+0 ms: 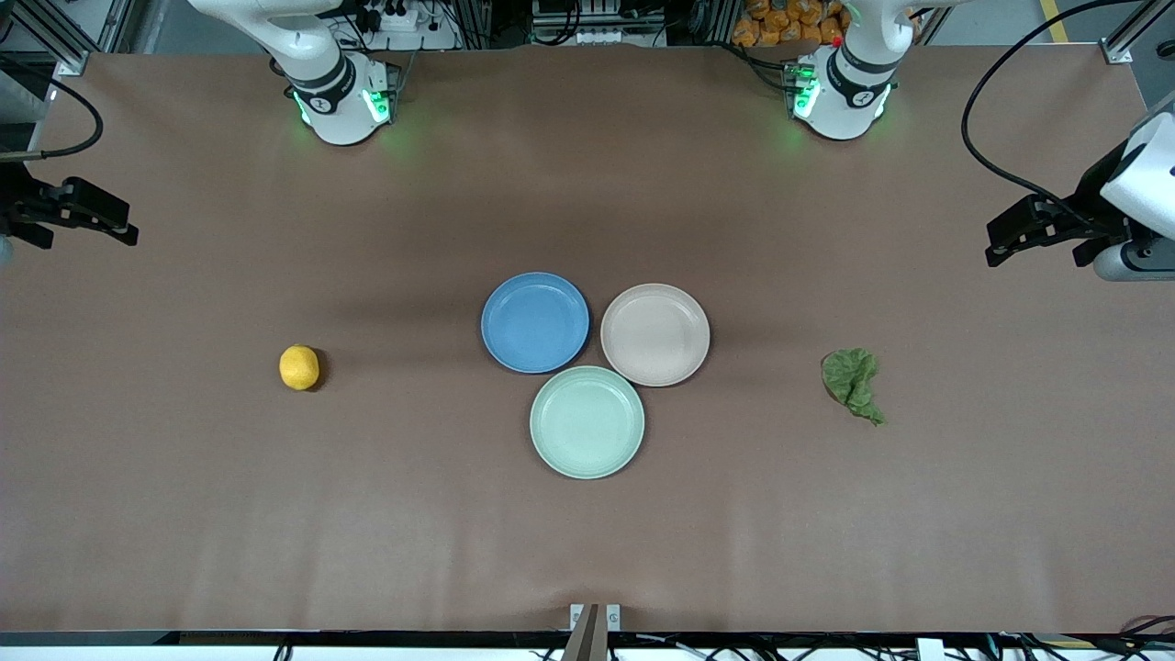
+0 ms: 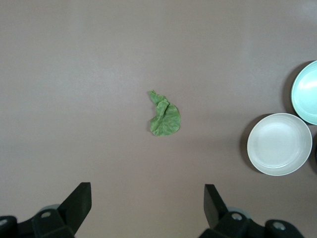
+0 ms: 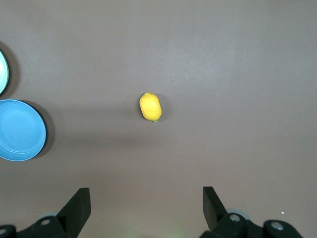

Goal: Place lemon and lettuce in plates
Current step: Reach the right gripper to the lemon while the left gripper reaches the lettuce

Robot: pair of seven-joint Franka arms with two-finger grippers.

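Fingers (image 2: 79, 203) spread over lettuce (image 2: 165, 116) in left wrist view; right's fingers (image 3: 79, 206), lemon (image 3: 150, 106).

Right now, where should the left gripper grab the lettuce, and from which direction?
Probably the broad crumpled body of the lettuce, not the thin stem tail pointing toward the front camera. It lies flat on the bare table, so come straight down. The left gripper is open, high above it; close the fingers across the bunched wrinkles.
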